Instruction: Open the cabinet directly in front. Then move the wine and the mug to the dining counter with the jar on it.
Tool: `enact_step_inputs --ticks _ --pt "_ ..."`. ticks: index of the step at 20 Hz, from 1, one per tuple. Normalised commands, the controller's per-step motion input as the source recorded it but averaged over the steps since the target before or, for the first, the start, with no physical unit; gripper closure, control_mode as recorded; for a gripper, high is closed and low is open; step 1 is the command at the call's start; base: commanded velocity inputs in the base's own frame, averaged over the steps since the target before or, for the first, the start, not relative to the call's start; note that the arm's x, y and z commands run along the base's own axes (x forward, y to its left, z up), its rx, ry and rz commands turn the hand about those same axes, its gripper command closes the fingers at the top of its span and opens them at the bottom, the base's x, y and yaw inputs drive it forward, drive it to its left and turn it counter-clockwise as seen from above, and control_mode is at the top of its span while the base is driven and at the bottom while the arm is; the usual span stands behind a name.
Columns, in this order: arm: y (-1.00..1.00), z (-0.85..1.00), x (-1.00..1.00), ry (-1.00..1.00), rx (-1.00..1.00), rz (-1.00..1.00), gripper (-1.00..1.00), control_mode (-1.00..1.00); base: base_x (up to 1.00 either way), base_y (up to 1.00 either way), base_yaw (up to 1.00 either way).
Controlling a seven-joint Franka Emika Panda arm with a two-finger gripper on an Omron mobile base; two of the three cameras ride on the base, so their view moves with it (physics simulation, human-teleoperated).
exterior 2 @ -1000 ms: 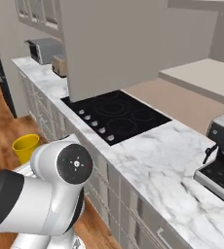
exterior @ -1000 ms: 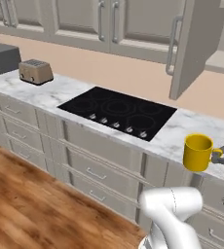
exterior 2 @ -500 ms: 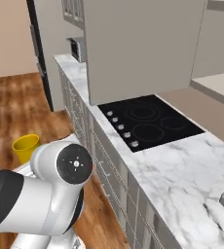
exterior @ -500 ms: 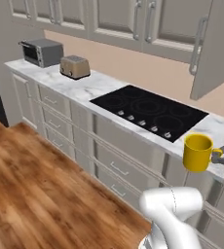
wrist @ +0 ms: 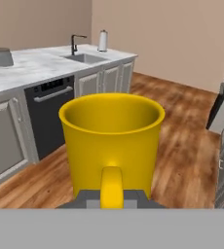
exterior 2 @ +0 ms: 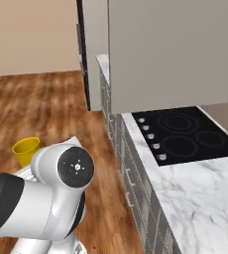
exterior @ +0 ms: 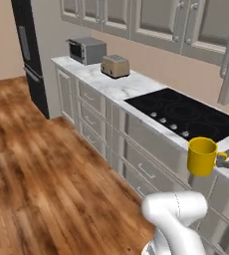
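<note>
We are mid-carry with the yellow mug (wrist: 111, 143): our gripper (wrist: 112, 198) is pinched on its handle, holding it upright in the air and empty inside. Ahead lies the dining counter (wrist: 31, 65) bearing the grey jar (wrist: 3, 57). Next, we judge, comes driving closer and setting the mug down near it.

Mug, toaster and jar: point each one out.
mug (wrist: 111, 138), hand view, front wall below rim.
toaster (exterior: 115, 66), left base view, its side.
jar (wrist: 3, 57), hand view, its body.
</note>
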Motion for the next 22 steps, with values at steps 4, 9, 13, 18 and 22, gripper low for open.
enact_step_inputs --ticks 4,9,13,18,22 --pt "0.0 0.0 0.0 0.0 0.0 0.0 1.0 1.0 -0.08 0.0 0.37" --pt "0.0 0.0 0.0 0.0 0.0 0.0 1.0 1.0 -0.07 0.02 0.35" --pt "0.0 0.0 0.0 0.0 0.0 0.0 1.0 1.0 -0.07 0.08 0.32" --pt "0.0 0.0 0.0 0.0 0.0 0.0 1.0 1.0 -0.05 0.17 0.3" --pt "0.0 0.0 0.0 0.0 0.0 0.0 1.0 1.0 -0.06 0.16 0.29"
